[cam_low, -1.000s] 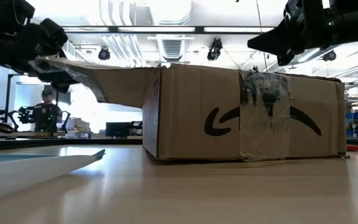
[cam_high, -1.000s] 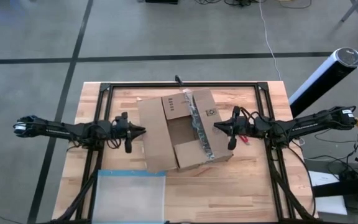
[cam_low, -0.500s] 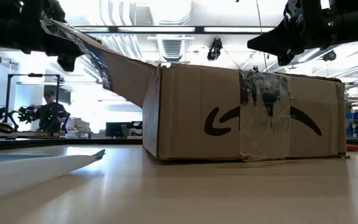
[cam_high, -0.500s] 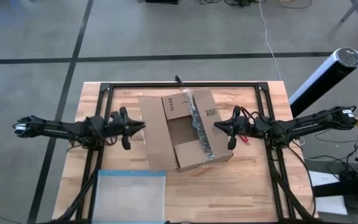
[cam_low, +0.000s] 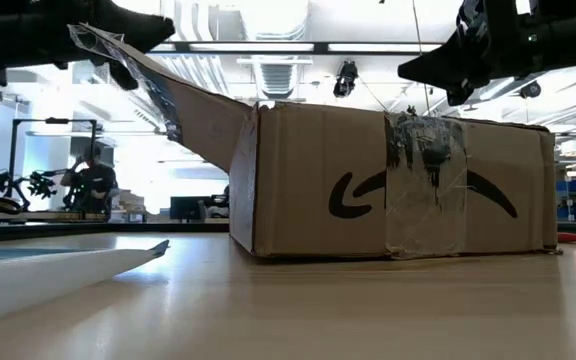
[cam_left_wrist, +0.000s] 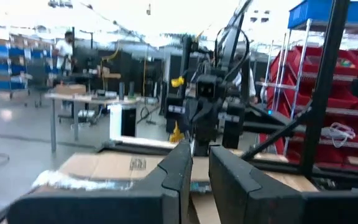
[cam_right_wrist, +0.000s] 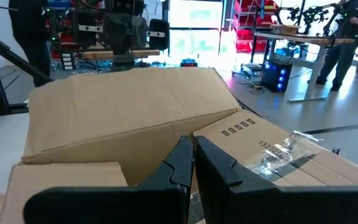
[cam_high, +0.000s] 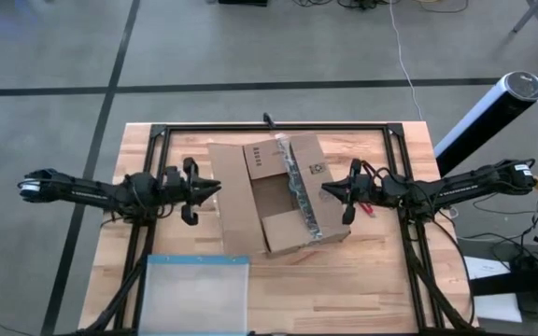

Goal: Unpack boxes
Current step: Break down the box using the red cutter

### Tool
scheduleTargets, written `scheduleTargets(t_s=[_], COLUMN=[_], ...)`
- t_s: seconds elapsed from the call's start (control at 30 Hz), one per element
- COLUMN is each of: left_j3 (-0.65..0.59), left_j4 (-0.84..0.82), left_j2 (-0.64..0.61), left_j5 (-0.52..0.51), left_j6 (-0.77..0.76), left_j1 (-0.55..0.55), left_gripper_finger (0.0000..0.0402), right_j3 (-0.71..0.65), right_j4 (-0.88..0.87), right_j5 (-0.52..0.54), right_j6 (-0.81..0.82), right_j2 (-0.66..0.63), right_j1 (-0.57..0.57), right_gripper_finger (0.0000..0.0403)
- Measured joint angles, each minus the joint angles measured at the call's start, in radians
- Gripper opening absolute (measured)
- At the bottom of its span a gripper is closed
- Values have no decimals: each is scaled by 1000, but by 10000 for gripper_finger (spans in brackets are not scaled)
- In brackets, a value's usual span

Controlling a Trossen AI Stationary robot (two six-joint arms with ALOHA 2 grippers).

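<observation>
- Brown cardboard box (cam_high: pixel 274 196) at centre of the high view, on the wooden table (cam_high: pixel 362 280); top partly open, with a dark interior showing at lower middle.
- Left gripper (cam_high: pixel 215 190) at the box's left edge, fingers nearly closed above the left flap (cam_low: pixel 183 95), not holding it; in the low view, flap raised on a slant toward the upper left of the frame, shiny tape (cam_low: pixel 103 45) trailing at its end.
- Right gripper (cam_high: pixel 325 190) at the box's right side, above the top; in the right wrist view, fingers pressed almost together with nothing seen between them.
- Clear plastic pouch (cam_high: pixel 197 294) at lower left of the high view, close to the box; small red tool (cam_high: pixel 369 207) just beside the right arm.
- Likely risk: thin pinch at the flap's very edge, so possible slip and the flap dropping back over the opening.
- Likely risk: hard pull on the flap with nothing pinning the box, hence a drag or tilt toward the left.
- Possible snag: loose tape sticking to the fingers.
- Right taped flap not yet lifted; much unpacking apparently left.
</observation>
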Motion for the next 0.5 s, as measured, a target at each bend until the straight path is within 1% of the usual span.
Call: scheduleTargets(t_s=[0.13,0.2,0.33,0.5], left_j3=[4,31,118,248], left_j4=[163,176,101,-71], left_j2=[90,133,227,351], left_j5=[45,48,56,72], left_j6=[43,52,54,71], left_j1=[0,0,0,0], left_gripper_finger=[43,43,43,41], right_j3=[0,0,1,2], right_j4=[0,0,0,0], right_j5=[16,24,25,25], right_j6=[2,2,6,10], right_j2=[0,0,0,0], right_j1=[0,0,0,0], right_gripper_finger=[2,2,2,2])
